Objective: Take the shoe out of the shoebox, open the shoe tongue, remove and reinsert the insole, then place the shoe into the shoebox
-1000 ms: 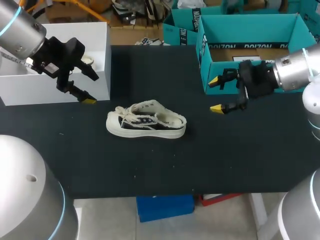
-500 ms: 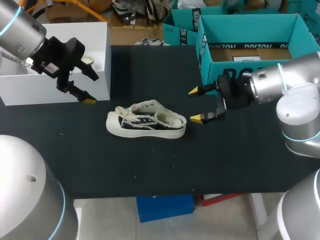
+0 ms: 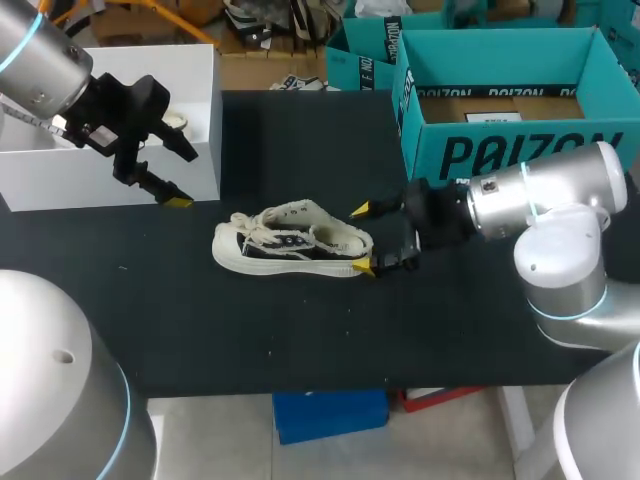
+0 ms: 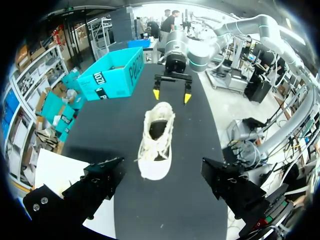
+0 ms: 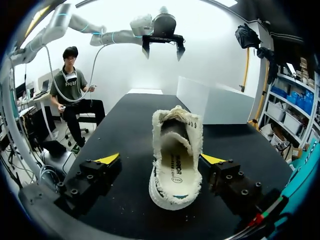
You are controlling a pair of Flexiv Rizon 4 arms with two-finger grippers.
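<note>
A cream low-top shoe (image 3: 292, 240) with a dark side lies on its sole on the black table (image 3: 300, 320), toe toward my left. My right gripper (image 3: 362, 239) is open at the heel, one yellow tip on each side. In the right wrist view the shoe (image 5: 176, 155) sits between the fingers (image 5: 107, 160) with a gap on both sides, its insole visible inside. My left gripper (image 3: 180, 177) hangs open above the table beside the white box, well clear of the shoe (image 4: 156, 140). The teal shoebox (image 3: 500, 155) stands open at the back right.
A white open box (image 3: 110, 170) stands at the back left, just behind my left gripper. The shoebox's front wall is close behind my right arm. Bare black tabletop lies in front of the shoe and to its sides.
My right arm has swept left from in front of the shoebox to the shoe's heel, fingers still open. The left arm and the shoe have not moved.
</note>
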